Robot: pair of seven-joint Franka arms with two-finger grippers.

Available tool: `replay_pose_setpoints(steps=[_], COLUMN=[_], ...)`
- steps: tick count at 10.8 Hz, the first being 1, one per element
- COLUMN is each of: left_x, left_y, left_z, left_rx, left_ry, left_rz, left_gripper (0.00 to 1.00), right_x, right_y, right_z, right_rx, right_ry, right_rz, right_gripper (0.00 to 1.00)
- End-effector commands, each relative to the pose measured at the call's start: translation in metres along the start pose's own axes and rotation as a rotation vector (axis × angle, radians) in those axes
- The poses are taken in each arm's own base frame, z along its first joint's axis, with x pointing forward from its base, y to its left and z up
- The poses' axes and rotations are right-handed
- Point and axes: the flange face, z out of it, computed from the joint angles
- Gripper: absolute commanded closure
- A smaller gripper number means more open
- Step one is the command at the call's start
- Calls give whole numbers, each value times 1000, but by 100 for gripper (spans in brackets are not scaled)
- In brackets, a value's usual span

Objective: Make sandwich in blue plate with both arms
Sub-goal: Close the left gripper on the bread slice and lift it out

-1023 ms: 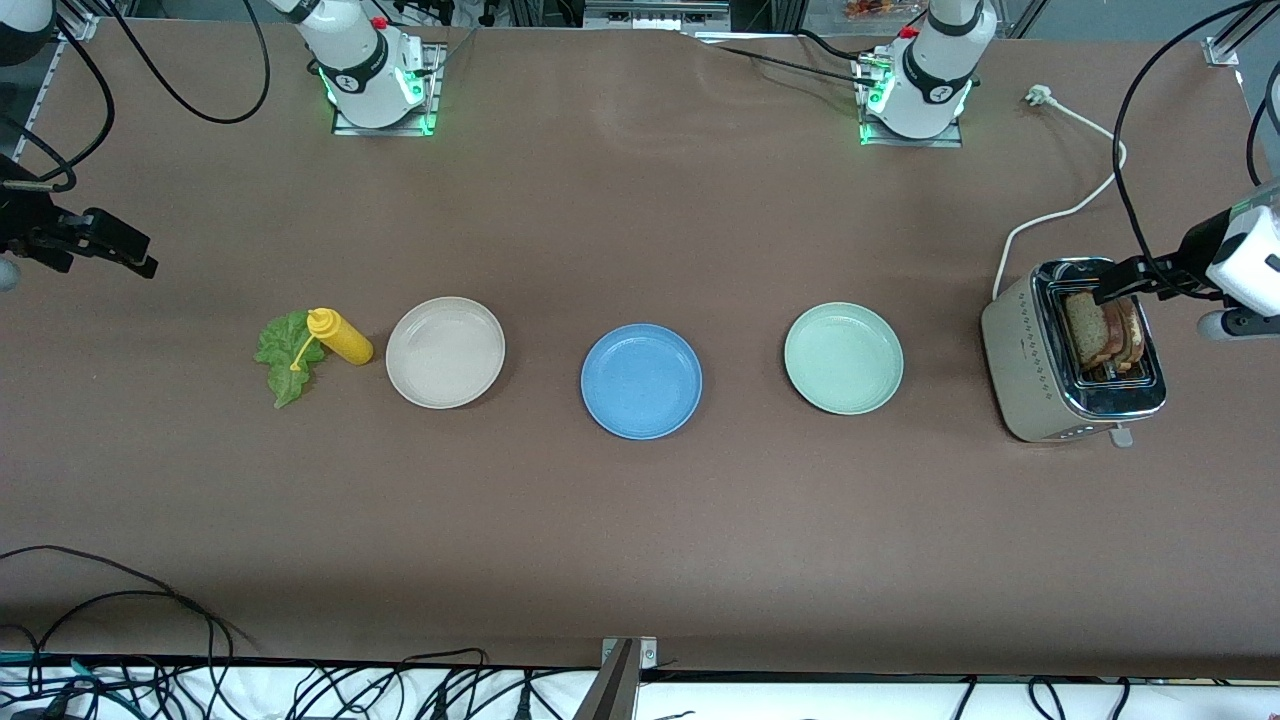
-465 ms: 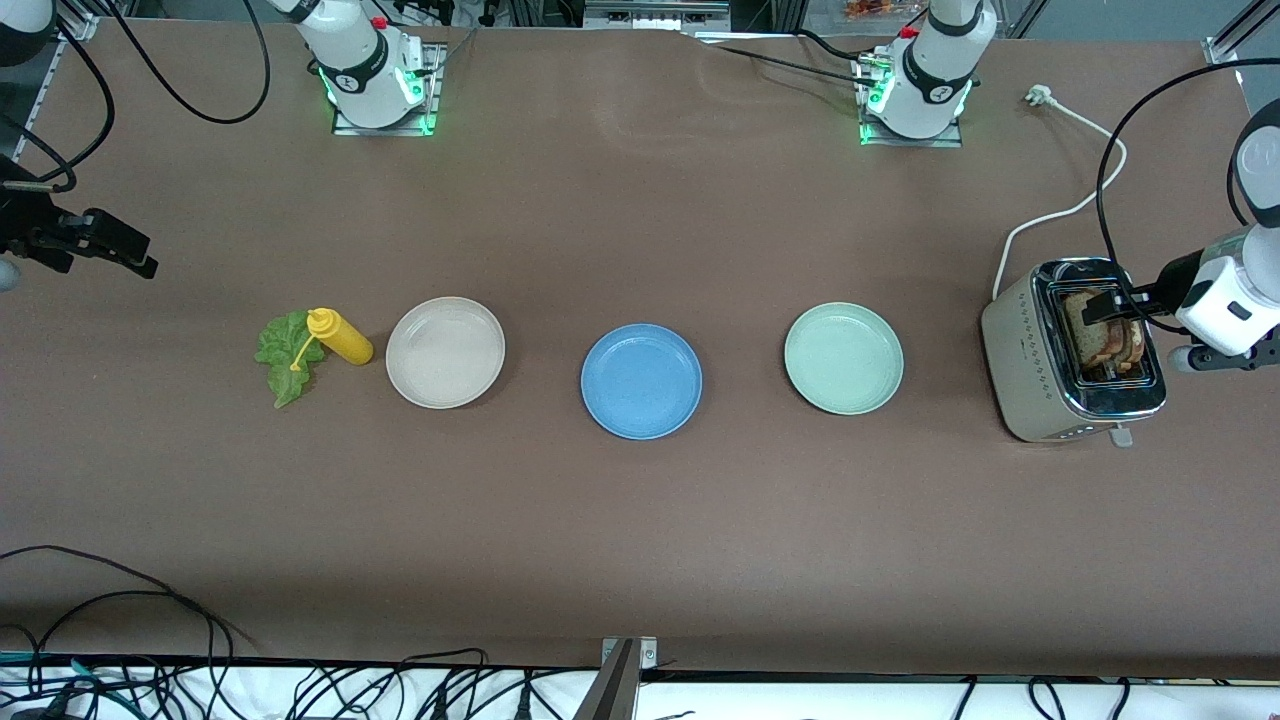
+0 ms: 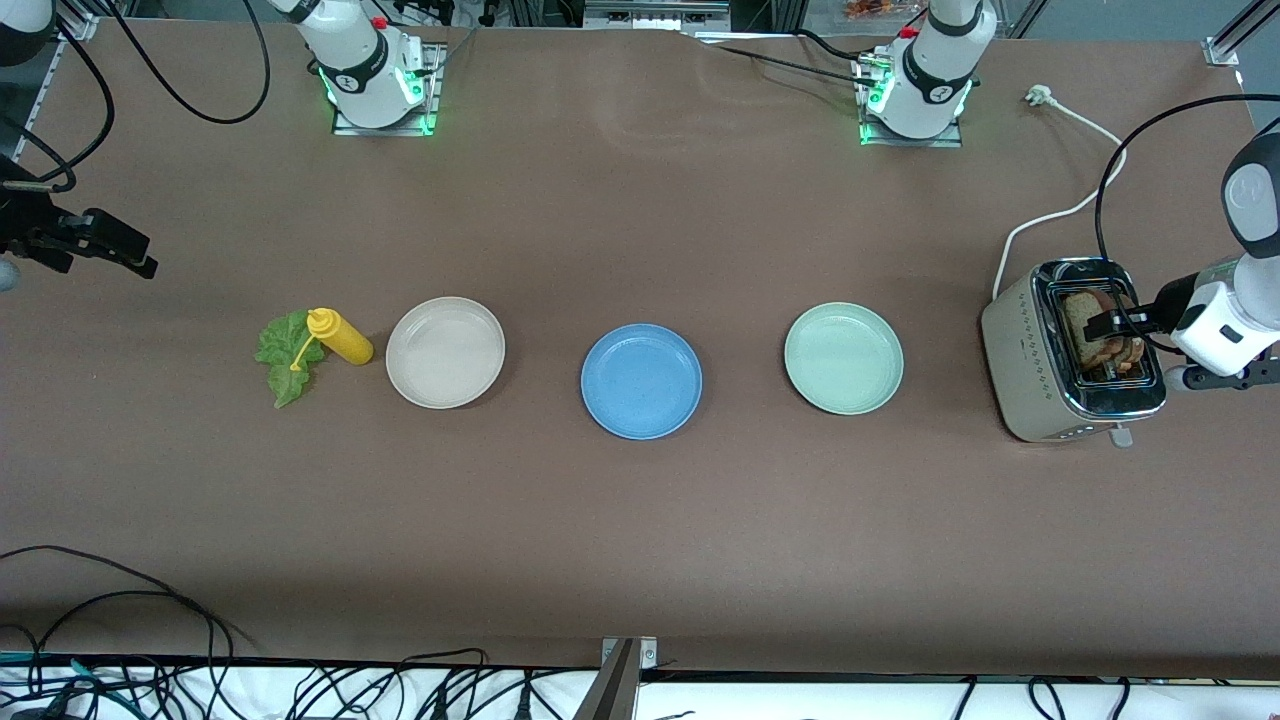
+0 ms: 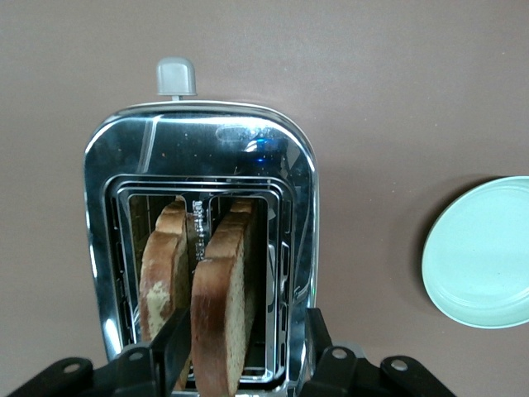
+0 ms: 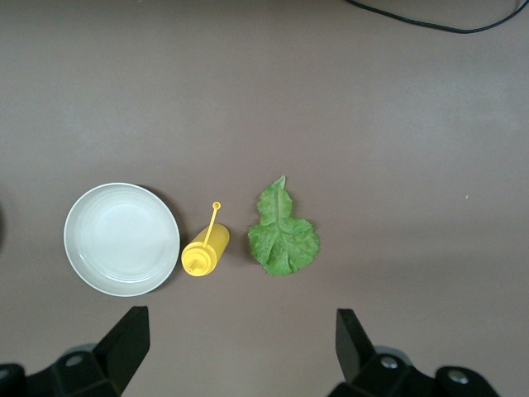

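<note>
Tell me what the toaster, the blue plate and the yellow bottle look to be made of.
Toaster: polished metal on top, mirror-like with bright reflections; its side looks duller, brushed or painted. Blue plate: matte and evenly coloured without glare, probably plastic or a similar composite. Yellow bottle: smooth, opaque, with a thin nozzle and a tethered cap, likely soft squeeze plastic.

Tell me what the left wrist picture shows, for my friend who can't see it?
Two brown bread slices stand upright in a shiny silver toaster. The left gripper hangs open right above them, one finger on each side of one slice. A pale green plate sits beside the toaster.
</note>
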Motion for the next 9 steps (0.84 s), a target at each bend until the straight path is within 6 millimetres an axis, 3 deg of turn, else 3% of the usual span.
replay_pose_setpoints(steps=[1,8,9], left_x=[6,12,11], left_y=[-9,-10,-10], left_z=[9,23,26], left_rx=[27,31,30], left_ry=[0,-7,-14], left_rz=[35,40,40], left_gripper=[36,37,40], right_x=[1,3,3], right_y=[3,3,3], right_z=[-6,-7,-7], right_rx=[-8,-9,-9], right_ry=[3,6,6], right_rz=[-1,-1,-1], right_gripper=[0,0,0])
